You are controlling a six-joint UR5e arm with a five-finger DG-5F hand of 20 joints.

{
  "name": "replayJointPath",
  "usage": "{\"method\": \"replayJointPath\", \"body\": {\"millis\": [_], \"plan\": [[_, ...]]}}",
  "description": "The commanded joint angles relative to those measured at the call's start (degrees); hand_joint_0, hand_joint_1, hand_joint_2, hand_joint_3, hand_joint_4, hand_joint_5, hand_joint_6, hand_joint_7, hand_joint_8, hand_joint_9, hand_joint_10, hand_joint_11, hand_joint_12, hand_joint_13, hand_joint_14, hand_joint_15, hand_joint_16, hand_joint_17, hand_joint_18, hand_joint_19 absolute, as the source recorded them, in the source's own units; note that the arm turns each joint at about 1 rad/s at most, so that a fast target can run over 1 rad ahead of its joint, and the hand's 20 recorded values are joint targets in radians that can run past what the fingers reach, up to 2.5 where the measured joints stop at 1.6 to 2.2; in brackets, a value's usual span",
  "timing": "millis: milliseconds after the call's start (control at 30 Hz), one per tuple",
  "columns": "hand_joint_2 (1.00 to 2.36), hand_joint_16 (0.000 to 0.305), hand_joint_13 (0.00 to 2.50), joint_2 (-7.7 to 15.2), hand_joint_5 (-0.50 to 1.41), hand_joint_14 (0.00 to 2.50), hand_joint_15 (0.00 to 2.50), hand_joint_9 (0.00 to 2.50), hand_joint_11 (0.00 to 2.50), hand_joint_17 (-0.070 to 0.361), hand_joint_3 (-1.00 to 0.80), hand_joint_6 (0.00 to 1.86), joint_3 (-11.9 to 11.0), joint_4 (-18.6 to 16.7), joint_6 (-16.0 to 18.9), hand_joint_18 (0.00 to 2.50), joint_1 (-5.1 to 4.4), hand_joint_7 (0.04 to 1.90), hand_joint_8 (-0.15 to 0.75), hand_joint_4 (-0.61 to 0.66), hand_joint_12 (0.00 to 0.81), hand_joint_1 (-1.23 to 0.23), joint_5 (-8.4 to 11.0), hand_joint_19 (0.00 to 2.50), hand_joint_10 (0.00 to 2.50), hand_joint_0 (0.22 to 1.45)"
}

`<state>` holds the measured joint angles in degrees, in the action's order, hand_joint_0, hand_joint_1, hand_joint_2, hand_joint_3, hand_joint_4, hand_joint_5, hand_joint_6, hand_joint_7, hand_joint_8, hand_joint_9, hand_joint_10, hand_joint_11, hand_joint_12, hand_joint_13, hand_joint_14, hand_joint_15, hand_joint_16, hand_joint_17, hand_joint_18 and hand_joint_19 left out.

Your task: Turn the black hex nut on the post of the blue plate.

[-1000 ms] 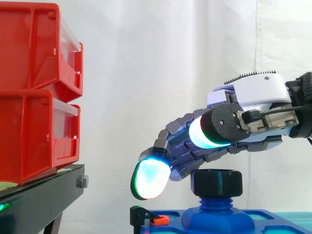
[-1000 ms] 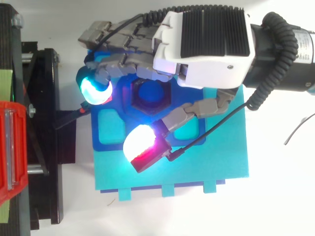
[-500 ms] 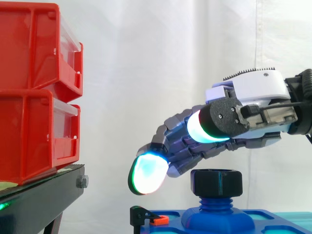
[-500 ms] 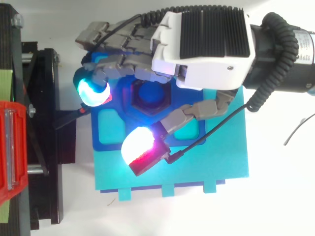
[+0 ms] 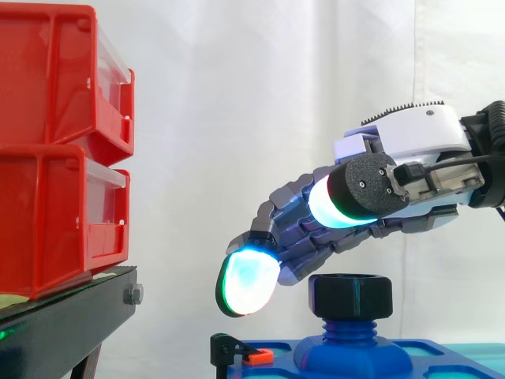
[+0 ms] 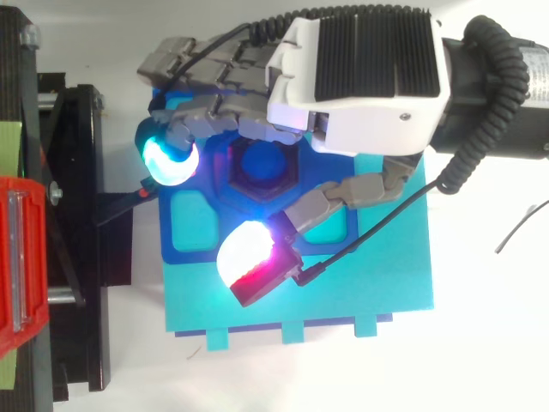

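item: black hex nut (image 5: 351, 294). sits at the top of the blue threaded post (image 5: 352, 327), which stands upright on the blue plate (image 6: 196, 225). the plate lies on a teal base (image 6: 377, 283) on the white counter (image 6: 480, 360), beside the black stand (image 5: 71, 312) carrying the red bins (image 5: 55, 142).

item: hand (image 5: 410, 146). hangs over the nut, palm down. the fingers (image 5: 246, 282) are loosely curved and spread, gripping nothing. from above, one glowing pad lies beyond the nut on the bins' side and the thumb (image 6: 249, 255) lies across from it, both apart from the nut's flats. whether the finger undersides brush the nut's top rim cannot be told.

change: over the last second the palm has risen slightly. the leading pad drifted out toward the stand, then came back in toward the nut, and the thumb pad did the same. the nut shows no visible turn across that time.

meaning: judged a repositioning, not a turning stroke. the turn is not yet under way. the fingers and thumb must drop lower and close on opposite flats before any twist can bite.
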<state>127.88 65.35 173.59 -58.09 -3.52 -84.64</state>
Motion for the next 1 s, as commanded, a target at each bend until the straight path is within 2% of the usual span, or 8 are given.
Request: {"method": "replayJointPath", "body": {"millis": [0, 167, 333, 600, 967], "plan": [[1.0, 0.059, 0.13, 0.0, -0.24, 0.0, 0.02, 0.15, 0.0, 0.132, -0.5, 0.5, -0.9, 1.7, 0.0, 0.22, 0.1, 0.73, 0.301, 0.25, 0.407, -0.37, -0.09, 0.31, 0.0, 0.39], [1.0, 0.058, 0.13, -0.2, -0.24, 0.0, 0.02, 0.15, 0.0, 0.132, -0.5, 0.5, -3.2, 6.0, -1.1, 0.22, 0.27, 0.74, 0.301, 0.25, 0.405, -0.37, -0.18, 0.31, 0.0, 0.4], [1.0, 0.058, 0.13, -1.1, -0.24, 0.0, 0.02, 0.15, 0.0, 0.131, -0.5, 0.5, -3.2, 8.4, -2.7, 0.22, 0.36, 0.75, 0.3, 0.25, 0.404, -0.37, -0.18, 0.31, 0.0, 0.4], [1.0, 0.058, 0.14, -1.3, -0.24, 0.0, 0.02, 0.15, 0.0, 0.13, -0.5, 0.5, -3.2, 9.9, -3.3, 0.22, 0.27, 0.77, 0.299, 0.25, 0.403, -0.37, -0.09, 0.31, 0.0, 0.4], [1.0, 0.057, 0.14, -1.9, -0.23, 0.0, 0.02, 0.15, 0.0, 0.128, -0.5, 0.5, -3.2, 10.2, -3.2, 0.21, 0.27, 0.78, 0.297, 0.25, 0.398, -0.35, -0.09, 0.31, 0.0, 0.41]]}}
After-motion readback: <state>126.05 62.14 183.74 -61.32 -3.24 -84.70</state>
